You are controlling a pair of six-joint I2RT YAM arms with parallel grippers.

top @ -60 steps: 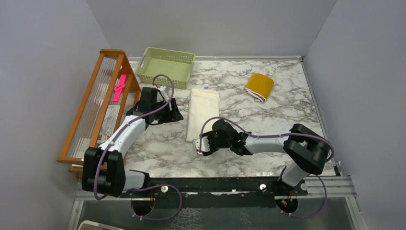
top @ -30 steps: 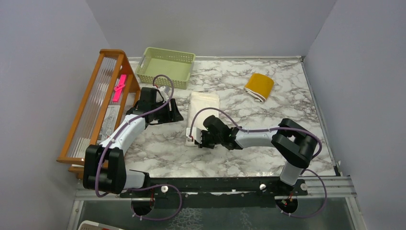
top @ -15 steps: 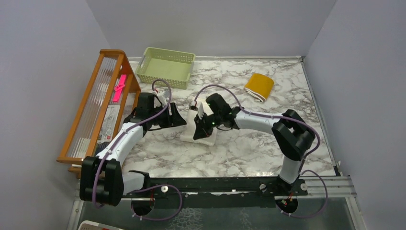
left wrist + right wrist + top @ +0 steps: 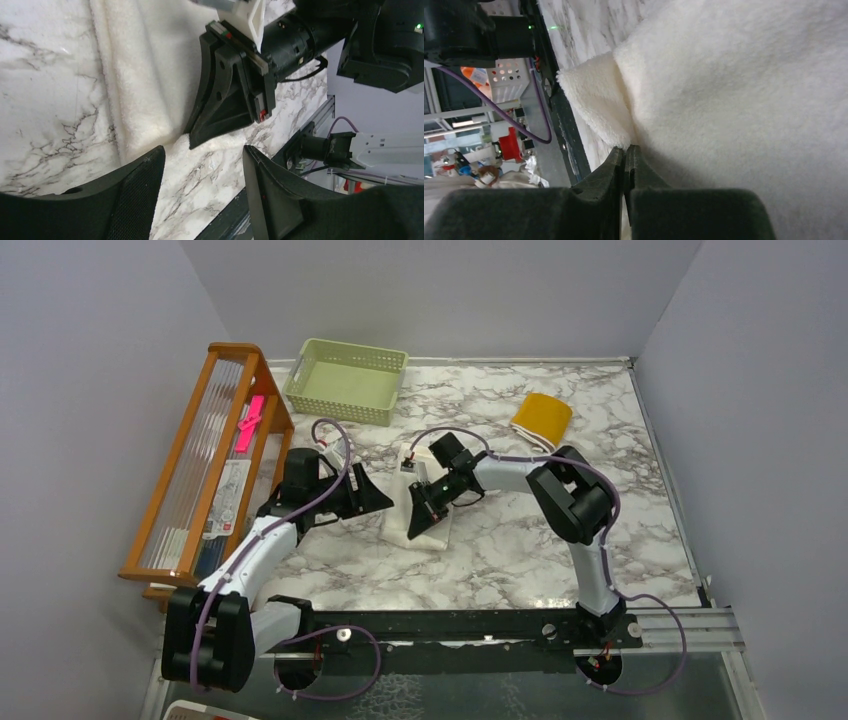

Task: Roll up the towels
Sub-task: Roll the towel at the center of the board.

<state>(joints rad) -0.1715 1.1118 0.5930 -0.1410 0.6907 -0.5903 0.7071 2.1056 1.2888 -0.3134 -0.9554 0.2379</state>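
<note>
While a fold of the white towel (image 4: 749,100) is pinched in the closed right pincer (image 4: 625,149), the roll is judged barely begun.
The towel is spread beneath and ahead of its tips; the left pincer (image 4: 200,157) is held part-open and empty just beside the towel's edge, and the yellow towel (image 4: 541,420) is seen well beyond both. If the thin pinch is lost, or the free end dragged along, a loose, skewed roll may be made.
</note>
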